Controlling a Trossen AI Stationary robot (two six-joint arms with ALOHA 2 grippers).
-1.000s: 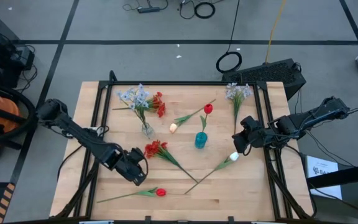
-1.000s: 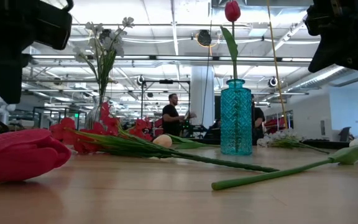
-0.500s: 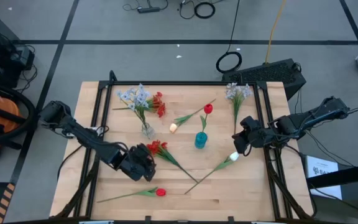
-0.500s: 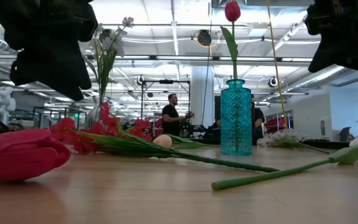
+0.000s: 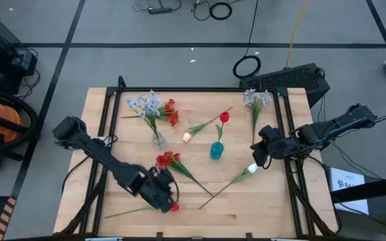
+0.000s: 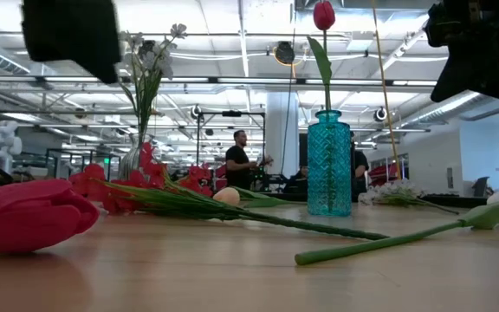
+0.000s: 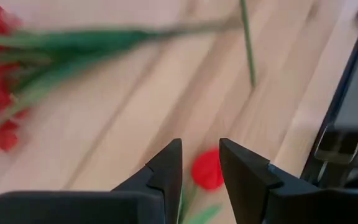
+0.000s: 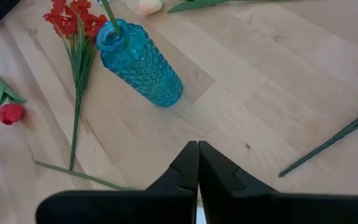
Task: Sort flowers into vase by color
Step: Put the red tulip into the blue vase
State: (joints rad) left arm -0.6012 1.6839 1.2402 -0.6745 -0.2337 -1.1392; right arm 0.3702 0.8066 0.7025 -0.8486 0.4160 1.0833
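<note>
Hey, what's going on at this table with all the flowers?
A two-armed robot is sorting artificial flowers by color. The left gripper, fingers open, hovers over a red tulip lying near the table's front edge. The right gripper waits shut at the right side. One red tulip already stands in the blue vase; other flowers lie loose.

no readable text, no labels or brands (nothing legible in any view), no numbers or signs
</note>
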